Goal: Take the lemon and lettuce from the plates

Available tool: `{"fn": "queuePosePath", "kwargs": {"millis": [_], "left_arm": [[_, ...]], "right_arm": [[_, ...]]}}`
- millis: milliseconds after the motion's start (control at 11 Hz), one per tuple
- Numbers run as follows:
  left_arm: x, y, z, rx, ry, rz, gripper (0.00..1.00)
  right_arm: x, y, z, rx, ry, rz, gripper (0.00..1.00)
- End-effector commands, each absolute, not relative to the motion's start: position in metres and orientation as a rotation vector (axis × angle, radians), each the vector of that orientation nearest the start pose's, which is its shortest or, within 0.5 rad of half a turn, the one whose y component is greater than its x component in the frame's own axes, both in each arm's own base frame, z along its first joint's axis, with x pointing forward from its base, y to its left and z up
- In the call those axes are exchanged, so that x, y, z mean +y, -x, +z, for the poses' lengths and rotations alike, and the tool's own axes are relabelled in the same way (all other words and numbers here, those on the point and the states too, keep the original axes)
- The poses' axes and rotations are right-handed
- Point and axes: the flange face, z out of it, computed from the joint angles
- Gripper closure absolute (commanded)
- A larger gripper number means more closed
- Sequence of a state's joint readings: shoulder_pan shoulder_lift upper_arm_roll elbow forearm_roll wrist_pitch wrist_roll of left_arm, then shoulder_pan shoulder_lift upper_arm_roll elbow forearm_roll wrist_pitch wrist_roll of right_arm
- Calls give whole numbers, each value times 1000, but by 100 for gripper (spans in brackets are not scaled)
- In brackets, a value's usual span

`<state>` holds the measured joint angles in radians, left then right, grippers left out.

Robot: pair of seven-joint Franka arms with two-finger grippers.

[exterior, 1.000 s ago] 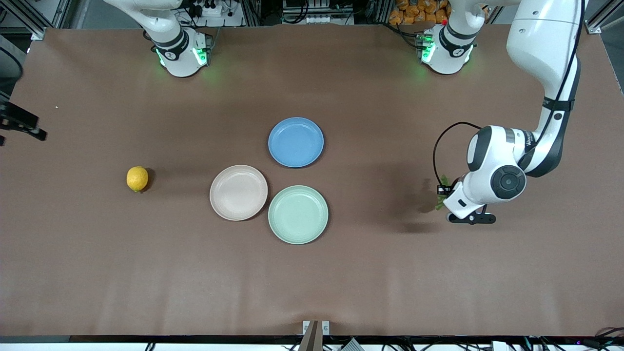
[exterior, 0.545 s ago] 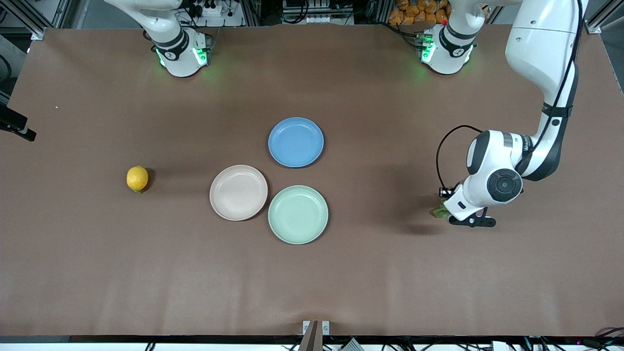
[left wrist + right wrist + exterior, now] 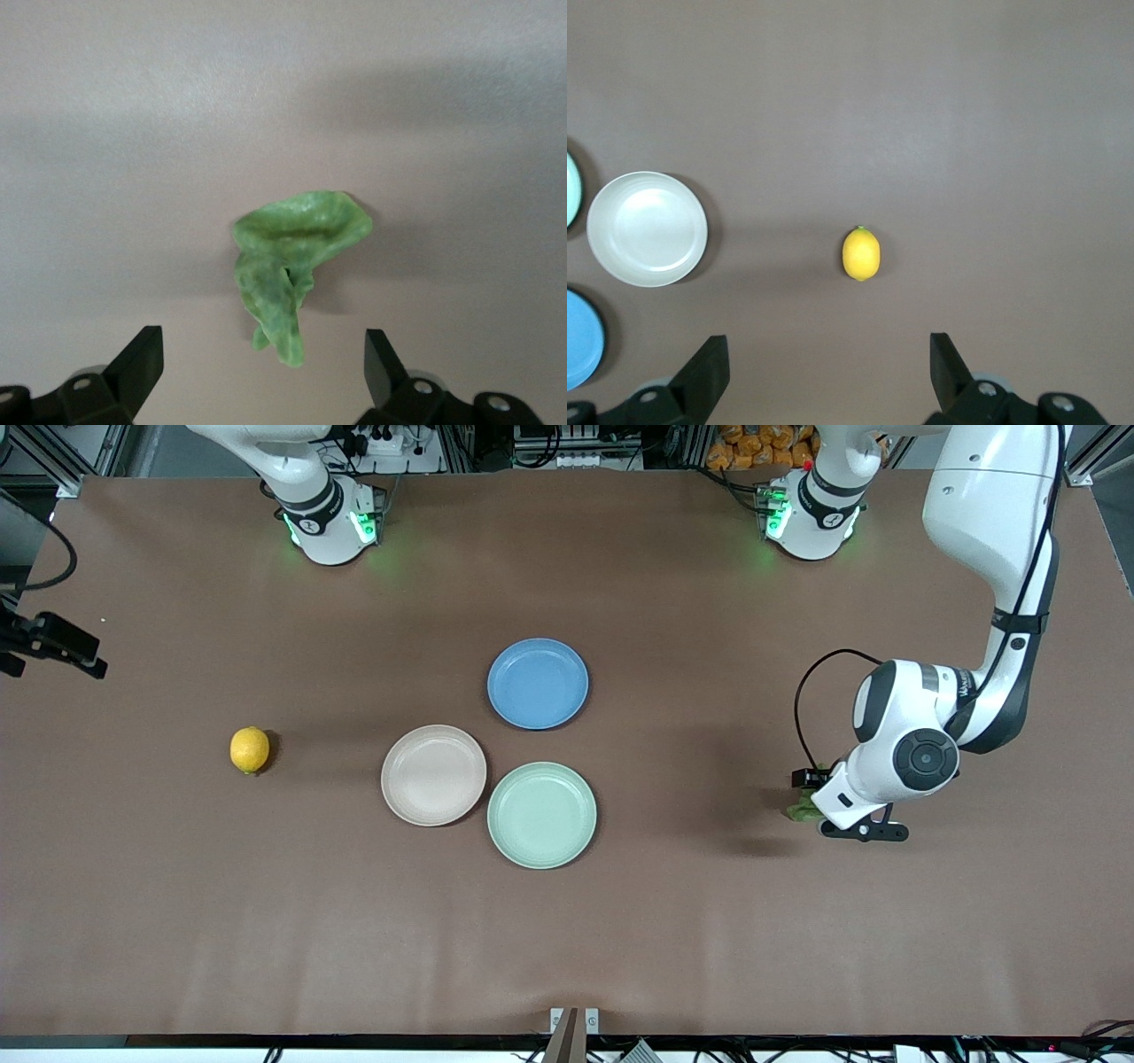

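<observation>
All three plates (image 3: 433, 774) bare; lemon (image 3: 250, 749) on the table (image 3: 567, 939) toward the right arm's end, lettuce (image 3: 297, 266) on the table under my left claw (image 3: 264, 372), fingers spread, gripping nothing. Right claw (image 3: 829, 372) open, high over the lemon, waiting. I judge release done; next, lift the left clear.

A brown cloth-covered table (image 3: 567, 939) fills nearly the whole front view, its surface faintly creased and lit from above, with soft shadows. Along the table's edge farthest from the front camera stand aluminium frame rails (image 3: 84, 460), cables and power strips (image 3: 381, 443), and a pile of orange fruit (image 3: 753, 444). At the table's nearest edge sits a small metal bracket (image 3: 573, 1020).
</observation>
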<state>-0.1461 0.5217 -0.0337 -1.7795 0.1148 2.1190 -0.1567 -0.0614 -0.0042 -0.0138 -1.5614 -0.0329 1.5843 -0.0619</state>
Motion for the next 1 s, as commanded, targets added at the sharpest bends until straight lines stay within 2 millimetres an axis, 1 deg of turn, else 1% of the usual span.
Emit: {"fn": "queuePosePath", "kwargs": {"millis": [0, 182, 273, 455, 636, 727, 909], "left_arm": [[-94, -632, 271, 149, 3014, 216, 0], [-99, -636, 281, 147, 3022, 215, 0], [-97, -637, 293, 143, 3023, 209, 0], [-92, -638, 305, 178, 3031, 193, 0], [-91, -636, 324, 179, 3034, 158, 0], [-91, -633, 337, 176, 3032, 155, 0], [-89, -628, 358, 171, 3029, 150, 0]], "right_arm": [[-14, -527, 670, -33, 3200, -76, 0], [-14, -528, 670, -27, 3188, -78, 0], [-11, -528, 670, -37, 3187, -76, 0], [-9, -529, 671, -36, 3171, -96, 0], [-11, -530, 672, -25, 3136, -113, 0], [-11, -524, 675, -23, 3136, -113, 0], [-13, -518, 670, -13, 3137, -108, 0]]}}
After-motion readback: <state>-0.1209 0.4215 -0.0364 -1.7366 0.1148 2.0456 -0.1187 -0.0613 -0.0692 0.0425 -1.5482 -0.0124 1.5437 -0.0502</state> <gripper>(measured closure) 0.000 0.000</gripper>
